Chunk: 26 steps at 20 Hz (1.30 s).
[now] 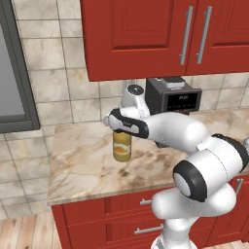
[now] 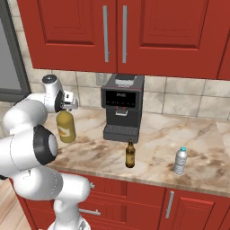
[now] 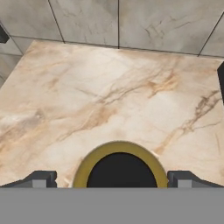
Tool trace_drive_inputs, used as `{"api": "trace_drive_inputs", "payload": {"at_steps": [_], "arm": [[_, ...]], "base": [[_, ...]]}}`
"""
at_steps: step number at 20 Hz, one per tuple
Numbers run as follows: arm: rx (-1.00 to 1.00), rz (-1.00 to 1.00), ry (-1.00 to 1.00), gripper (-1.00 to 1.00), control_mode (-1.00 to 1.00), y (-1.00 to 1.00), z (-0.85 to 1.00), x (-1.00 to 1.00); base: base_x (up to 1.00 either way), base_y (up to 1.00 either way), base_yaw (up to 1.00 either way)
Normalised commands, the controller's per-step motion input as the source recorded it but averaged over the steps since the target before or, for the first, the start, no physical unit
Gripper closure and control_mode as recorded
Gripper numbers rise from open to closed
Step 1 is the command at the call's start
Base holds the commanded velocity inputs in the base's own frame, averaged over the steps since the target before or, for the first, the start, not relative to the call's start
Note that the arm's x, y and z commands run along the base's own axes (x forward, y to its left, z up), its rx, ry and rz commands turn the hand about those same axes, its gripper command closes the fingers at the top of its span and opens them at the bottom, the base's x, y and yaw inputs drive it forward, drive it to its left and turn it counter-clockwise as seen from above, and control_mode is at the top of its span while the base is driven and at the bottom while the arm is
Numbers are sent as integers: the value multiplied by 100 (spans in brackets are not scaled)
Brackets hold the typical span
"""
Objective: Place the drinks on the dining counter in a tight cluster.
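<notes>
Hovering at centre-left of the left base frame, the hand covers the juice bottle's cap; its fingers stand spread wide, one to each side of the black cap, gripping nothing. The bottle's white mark and the coffee machine's display are unreadable. The brown bottle and water bottle stand lower right on the marbled surface.

3 bottles total on the surface: 1 yellow juice bottle w/ black cap, 1 brown glass bottle, 1 clear water bottle w/ blue cap. 1 black coffee machine. 1 robot arm. Upper cabinet doors: 2 w/ handles in right base view, 1 more at right edge. Drawer fronts below: 2 in left base view.
</notes>
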Motion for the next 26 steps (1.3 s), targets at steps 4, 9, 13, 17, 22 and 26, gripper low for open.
{"api": "trace_drive_inputs", "payload": {"at_steps": [4,9,13,17,22,26], "arm": [[0,0,0,-100,-100,-2,-5,0],[-2,0,0,-100,-100,-11,-6,0],[-1,0,0,-100,-100,-13,-2,0],[-1,0,-1,-100,-100,-6,-1,0],[0,0,0,-100,-100,0,-9,0],[0,0,-1,100,-100,0,-13,0]], "base": [[0,0,0],[0,0,0],[0,0,0],[0,0,0],[0,0,0],[0,0,0]]}}
